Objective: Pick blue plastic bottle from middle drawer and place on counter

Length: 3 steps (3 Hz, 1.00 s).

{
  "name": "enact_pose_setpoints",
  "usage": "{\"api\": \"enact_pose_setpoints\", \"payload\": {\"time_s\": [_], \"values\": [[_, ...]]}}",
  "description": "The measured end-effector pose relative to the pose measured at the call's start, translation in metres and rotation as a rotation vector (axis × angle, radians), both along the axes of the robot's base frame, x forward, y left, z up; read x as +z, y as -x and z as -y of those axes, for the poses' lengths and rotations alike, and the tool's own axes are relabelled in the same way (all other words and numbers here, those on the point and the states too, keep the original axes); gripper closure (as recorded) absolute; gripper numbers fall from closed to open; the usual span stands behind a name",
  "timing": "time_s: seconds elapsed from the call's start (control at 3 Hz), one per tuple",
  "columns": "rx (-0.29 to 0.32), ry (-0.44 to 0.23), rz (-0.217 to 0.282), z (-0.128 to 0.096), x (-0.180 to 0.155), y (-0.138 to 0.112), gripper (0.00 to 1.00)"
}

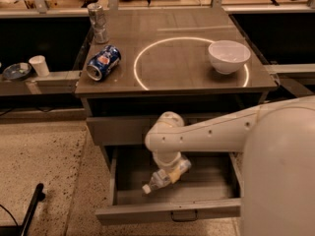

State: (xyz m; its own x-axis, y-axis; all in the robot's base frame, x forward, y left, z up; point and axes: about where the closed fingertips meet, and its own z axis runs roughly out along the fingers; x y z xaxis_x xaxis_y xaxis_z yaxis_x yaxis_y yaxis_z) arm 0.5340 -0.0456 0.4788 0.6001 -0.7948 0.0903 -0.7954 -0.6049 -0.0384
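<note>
The middle drawer (167,210) stands pulled open below the counter (177,68), which bears a bright circle. My white arm reaches down into the drawer from the right. My gripper (172,170) sits at the drawer's middle, shut on the blue plastic bottle (158,181). The bottle is clear with a white cap. It lies tilted in the grip, cap pointing down and to the left, just above the drawer floor. The arm's wrist hides most of the fingers.
On the counter lie a blue soda can (103,63) on its side at left, a silver can (98,22) at the back left and a white bowl (229,56) at right. The upper drawer (118,131) is closed. A white cup (39,65) stands on a left ledge.
</note>
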Motion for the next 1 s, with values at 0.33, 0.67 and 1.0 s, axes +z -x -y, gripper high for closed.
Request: {"api": "enact_pose_setpoints", "payload": {"time_s": [0.33, 0.67, 1.0], "values": [[-0.246, 0.014, -0.043, 0.0384, 0.0143, 0.0171, 1.00], [-0.275, 0.012, -0.050, 0.0388, 0.0137, 0.0195, 1.00], [-0.277, 0.011, -0.053, 0.0391, 0.0129, 0.0198, 1.00]]}}
